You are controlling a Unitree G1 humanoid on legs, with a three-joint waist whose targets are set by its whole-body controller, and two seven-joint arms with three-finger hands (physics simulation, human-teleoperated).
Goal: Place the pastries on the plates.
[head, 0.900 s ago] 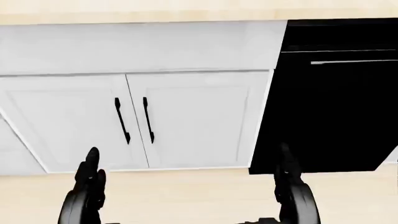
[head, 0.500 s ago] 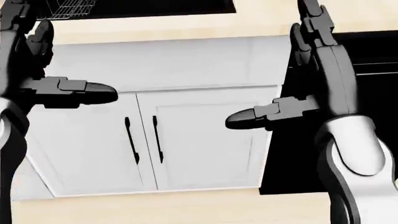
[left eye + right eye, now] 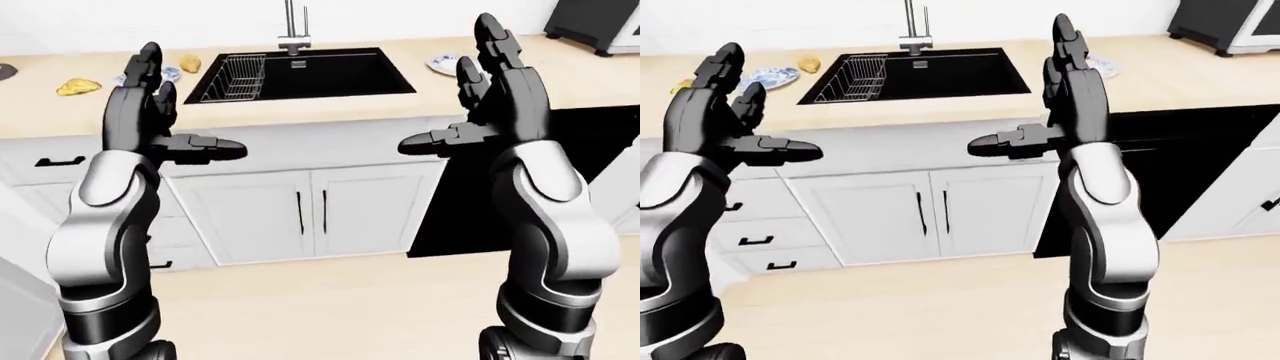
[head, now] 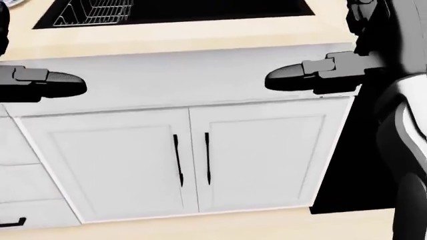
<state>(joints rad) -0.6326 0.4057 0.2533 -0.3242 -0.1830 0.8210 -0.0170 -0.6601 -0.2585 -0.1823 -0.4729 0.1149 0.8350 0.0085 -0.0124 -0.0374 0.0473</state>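
While both arms are raised before the counter (image 3: 330,105), the left hand (image 3: 150,97) is empty, its fingers spread apart. In the left-eye view, one pastry (image 3: 78,87) lies at the counter's far left, another (image 3: 190,64) beside a plate (image 3: 165,73) left of the sink (image 3: 300,73). The right hand (image 3: 490,82) is also spread and empty, partly hiding a second plate (image 3: 440,64).

Head-mounted views facing sink (image 3: 300,75) counter
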